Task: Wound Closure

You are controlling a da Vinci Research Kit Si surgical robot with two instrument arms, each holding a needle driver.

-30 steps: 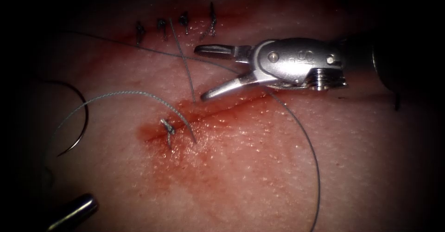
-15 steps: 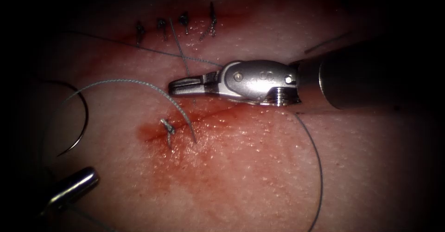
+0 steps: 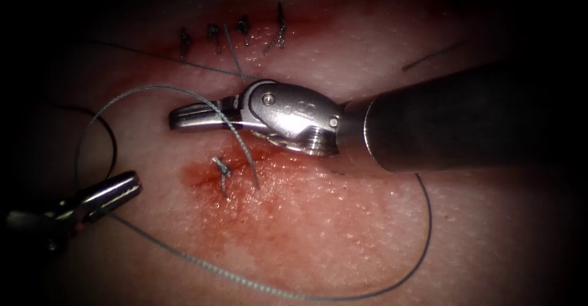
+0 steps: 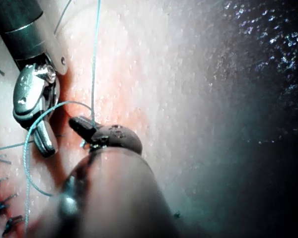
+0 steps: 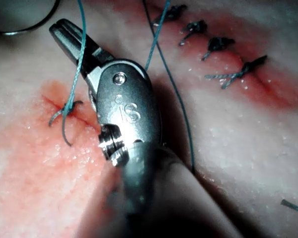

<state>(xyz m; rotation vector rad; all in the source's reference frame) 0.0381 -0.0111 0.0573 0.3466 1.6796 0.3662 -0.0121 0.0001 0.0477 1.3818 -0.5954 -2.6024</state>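
The tissue (image 3: 343, 232) carries red fluid (image 3: 245, 220) around the cut (image 3: 269, 153), with four finished stitches (image 3: 245, 33) in a row beyond it. The right tool (image 3: 184, 119) lies over the cut, jaws closed with the thread (image 3: 233, 131) crossing them; whether they clamp it cannot be determined. The left tool (image 3: 125, 186), left of the cut, grips the thread with closed jaws. The needle (image 3: 110, 159) rests free on the tissue at the left, outside both tools and not embedded. One knotted stitch (image 3: 222, 170) sits in the cut.
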